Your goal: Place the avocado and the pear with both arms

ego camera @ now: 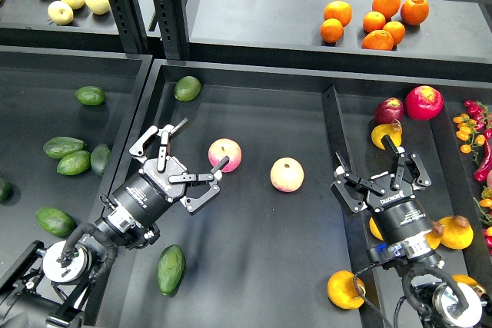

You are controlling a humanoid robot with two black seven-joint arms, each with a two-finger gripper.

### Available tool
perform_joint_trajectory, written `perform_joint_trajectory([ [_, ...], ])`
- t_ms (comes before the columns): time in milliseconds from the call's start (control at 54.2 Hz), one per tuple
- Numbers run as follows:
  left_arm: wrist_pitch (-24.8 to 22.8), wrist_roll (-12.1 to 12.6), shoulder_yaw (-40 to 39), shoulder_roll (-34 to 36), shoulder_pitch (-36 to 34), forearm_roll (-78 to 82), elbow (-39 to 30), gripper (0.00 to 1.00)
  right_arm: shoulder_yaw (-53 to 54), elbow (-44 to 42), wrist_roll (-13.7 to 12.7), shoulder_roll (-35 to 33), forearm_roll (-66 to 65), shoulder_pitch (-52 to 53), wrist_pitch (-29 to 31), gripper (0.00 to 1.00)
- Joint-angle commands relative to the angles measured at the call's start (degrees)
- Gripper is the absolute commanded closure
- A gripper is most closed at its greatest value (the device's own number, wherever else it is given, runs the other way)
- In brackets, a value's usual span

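At the left you see the left gripper [184, 165] with its fingers wide apart, holding nothing, over the middle tray [254, 297]. The avocado [171, 269] lies below it on the tray floor, near the arm. Two apples [224, 154] lie just beside the gripper. At the right, the right gripper [367, 160] is also spread and empty. The pear [346, 289] lies low, beside the divider [344, 213].

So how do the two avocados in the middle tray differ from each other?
The avocado near the robot is long, dark glossy green, and lies lengthwise beside the left arm. The avocado at the far corner is shorter, rounder, paler green, and lies at an angle against the tray wall. Both are whole, and neither gripper touches them.
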Motion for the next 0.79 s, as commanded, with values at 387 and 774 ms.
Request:
perform_joint_trajectory([
  [387, -0.01, 0.0, -0.2, 0.0, 0.46, 0.0, 0.09, 0.0, -0.07, 0.01, -0.09, 0.0, 0.0, -0.09, 0.73, 0.0],
  [774, -0.01, 0.0, -1.35, 0.0, 0.2, -0.7, 0.26, 0.0, 0.02, 0.01, -0.09, 0.0, 0.0, -0.09, 1.17, 0.0],
])
